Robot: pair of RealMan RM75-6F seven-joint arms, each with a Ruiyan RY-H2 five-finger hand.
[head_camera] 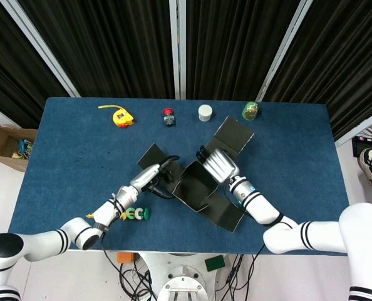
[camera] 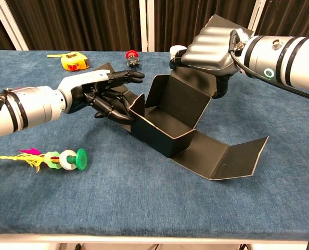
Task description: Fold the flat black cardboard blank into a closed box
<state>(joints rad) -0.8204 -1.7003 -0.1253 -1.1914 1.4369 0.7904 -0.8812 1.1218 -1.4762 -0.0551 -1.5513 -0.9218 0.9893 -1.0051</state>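
Two hands raising the walls of a half-folded black box

The cardboard box (camera: 167,122) sits mid-table between the hands, its side walls already upright and one long flap lying flat toward the robot. The right hand (camera: 209,47) grips the tall back panel partway up, below its top edge, probably to keep that wall standing and steady the whole blank. The left hand (camera: 105,94) holds nothing; its fingers are spread and reach against the near side wall and the flap beside it, seemingly to push that side inward. Beyond the left hand lie a yellow tape measure (camera: 75,61) and a small red-capped object (camera: 132,58); a feathered toy (camera: 55,159) lies nearer the robot. No writing or brand is readable anywhere.
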